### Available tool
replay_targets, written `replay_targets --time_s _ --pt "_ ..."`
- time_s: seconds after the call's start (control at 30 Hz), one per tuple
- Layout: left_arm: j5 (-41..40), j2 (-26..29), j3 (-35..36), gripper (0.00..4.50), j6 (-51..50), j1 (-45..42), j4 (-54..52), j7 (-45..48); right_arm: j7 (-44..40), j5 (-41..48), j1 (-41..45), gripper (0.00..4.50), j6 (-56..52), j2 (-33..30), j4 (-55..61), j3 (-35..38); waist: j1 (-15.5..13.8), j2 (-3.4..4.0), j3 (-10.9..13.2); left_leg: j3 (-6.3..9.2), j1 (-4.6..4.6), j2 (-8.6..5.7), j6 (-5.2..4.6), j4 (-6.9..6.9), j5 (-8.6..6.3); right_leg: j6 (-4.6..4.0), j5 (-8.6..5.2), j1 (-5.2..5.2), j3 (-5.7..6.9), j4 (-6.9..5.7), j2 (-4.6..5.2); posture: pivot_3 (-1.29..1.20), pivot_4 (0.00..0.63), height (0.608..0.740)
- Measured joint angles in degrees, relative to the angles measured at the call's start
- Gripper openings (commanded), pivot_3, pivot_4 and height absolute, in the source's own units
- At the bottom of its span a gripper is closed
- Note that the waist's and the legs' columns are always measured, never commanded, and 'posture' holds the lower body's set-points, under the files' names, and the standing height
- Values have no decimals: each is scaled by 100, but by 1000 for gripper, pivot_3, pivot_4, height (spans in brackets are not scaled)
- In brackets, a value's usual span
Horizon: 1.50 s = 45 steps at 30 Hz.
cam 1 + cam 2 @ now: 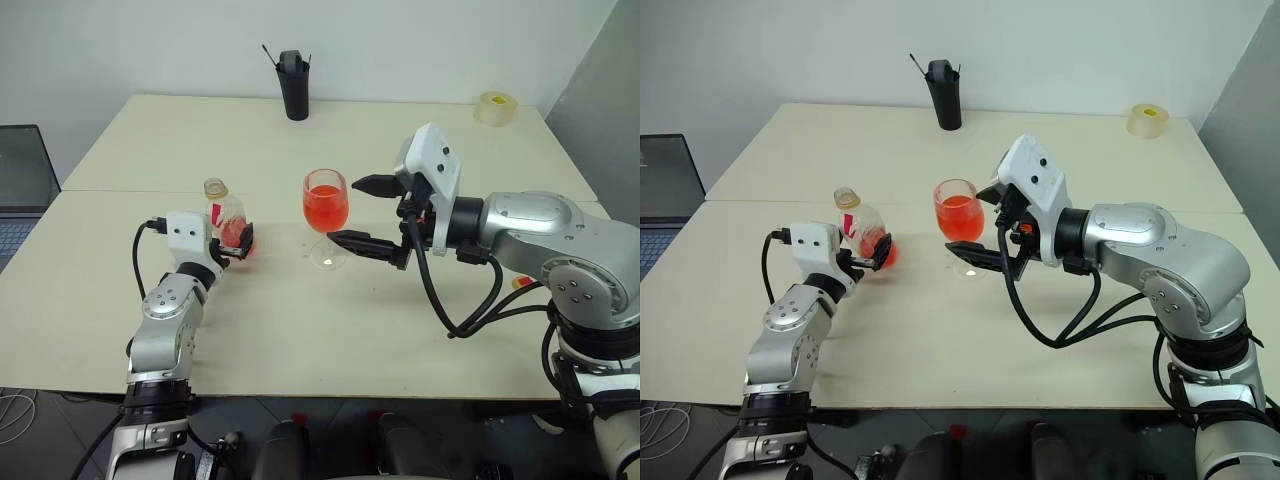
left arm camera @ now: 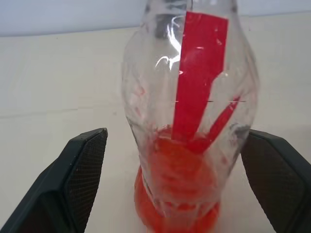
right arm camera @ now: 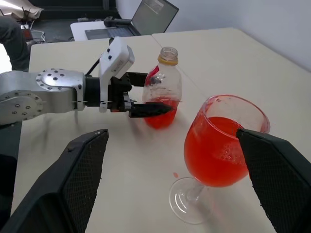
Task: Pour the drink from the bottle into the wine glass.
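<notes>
— So, how do the left jaws stand?

— Spread wide. The left gripper (image 2: 175, 194) has a black finger (image 2: 77, 179) on either side of the bottle (image 2: 189, 121), and in the left wrist view there is a bare gap between each pad and the plastic, so nothing is clamped.

— And the bottle itself?

— Upright on the pale surface (image 1: 300, 330), long axis vertical, its open mouth with the yellow neck ring (image 3: 168, 60) pointing straight up. No cap on it. A red label strip runs down its side, and a shallow pool of the drink (image 2: 177, 199) sits at its bottom.

— The right side?

— The right gripper (image 1: 366, 213) is also wide open, one finger above the other in the head views. The wine glass (image 1: 326, 215) stands between the fingers, or just ahead of them; in the right wrist view the bowl sits close against one finger (image 3: 277, 174), and I cannot tell whether they touch.

— How is the glass set?

— Upright on its round foot, stem vertical, rim up, the bowl well over half full of red liquid. It stands to the right of the bottle, near it but apart. A small red drop lies on the surface beside the foot.

— Anything farther out?

— A black holder (image 1: 294, 85) stands at the far edge, a roll of tape (image 1: 495, 108) at the far right corner, and a laptop (image 1: 25, 185) off the left side.
</notes>
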State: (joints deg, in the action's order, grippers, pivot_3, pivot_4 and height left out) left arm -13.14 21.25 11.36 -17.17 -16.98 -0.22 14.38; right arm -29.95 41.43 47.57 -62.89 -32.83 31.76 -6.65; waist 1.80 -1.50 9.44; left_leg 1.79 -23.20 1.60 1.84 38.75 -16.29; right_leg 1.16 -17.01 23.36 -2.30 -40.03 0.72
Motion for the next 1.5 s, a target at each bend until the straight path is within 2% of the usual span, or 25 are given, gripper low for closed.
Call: replay_targets --time_s 0.43,0.63,0.9,1.17,1.33,1.5 --pt "-156 409 354 4482 -341 188 -397 169 -296 -203 -71 4500 140 -42 -92 -86 -3 0 0 0 0 -1 -1 -2 -1 0 0 -1 3 4 0 0 150 740" --pt "-599 518 584 4482 -282 -319 -411 571 -474 -261 -66 4500 258 -54 -217 -142 -12 0 0 -2 0 -3 -1 -2 -1 0 0 -3 5 7 0 0 150 740" --pt "-684 574 578 4482 -263 -343 -451 818 -600 -379 -61 4500 357 -55 -319 -142 -1 0 0 -3 2 -1 -1 -4 -1 0 0 -3 4 7 -1 0 150 740" --pt "-1092 965 710 4482 -252 -536 -349 1488 -630 -420 -62 4500 358 -59 -318 -142 -7 0 1 -2 2 -1 -1 -4 -1 0 0 -3 6 9 -2 0 150 740" --pt "-1427 1625 708 4482 -569 -973 -350 2078 -680 -420 -61 4500 357 -98 -319 -141 -3 1 2 -2 2 -2 -1 -4 -1 1 0 -3 8 9 -3 0 150 740" --pt "-1954 2574 708 4482 -1229 -1301 -297 3066 -894 -349 -81 4500 348 -357 -325 -59 7 5 8 -3 5 1 -2 -7 -1 1 -1 -2 7 11 -32 0 150 740"
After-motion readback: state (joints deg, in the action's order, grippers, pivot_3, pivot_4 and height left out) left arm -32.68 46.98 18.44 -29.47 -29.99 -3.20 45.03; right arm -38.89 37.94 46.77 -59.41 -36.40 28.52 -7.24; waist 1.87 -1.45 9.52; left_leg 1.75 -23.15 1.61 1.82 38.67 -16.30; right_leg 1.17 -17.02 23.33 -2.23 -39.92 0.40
